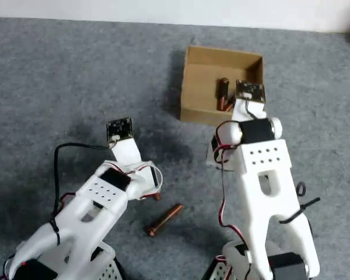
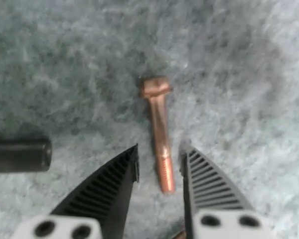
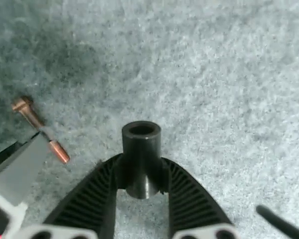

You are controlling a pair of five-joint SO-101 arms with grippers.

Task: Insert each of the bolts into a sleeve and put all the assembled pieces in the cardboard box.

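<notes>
left wrist view: the left gripper (image 2: 159, 164) gapes around the bolt (image 2: 159, 124), which lies on the carpet (image 2: 239, 59) near the arms. it should close squarely on the shank while the right gripper (image 3: 142, 172) clamps the sleeve (image 3: 141, 144), mouth clear.

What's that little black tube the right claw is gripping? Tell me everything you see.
The sleeve is a short, matte black cylinder, plastic or dark metal by its look, with a round bore open at the end facing the wrist camera. The right gripper's ribbed fingers clamp its other end from both sides, above grey carpet.
</notes>
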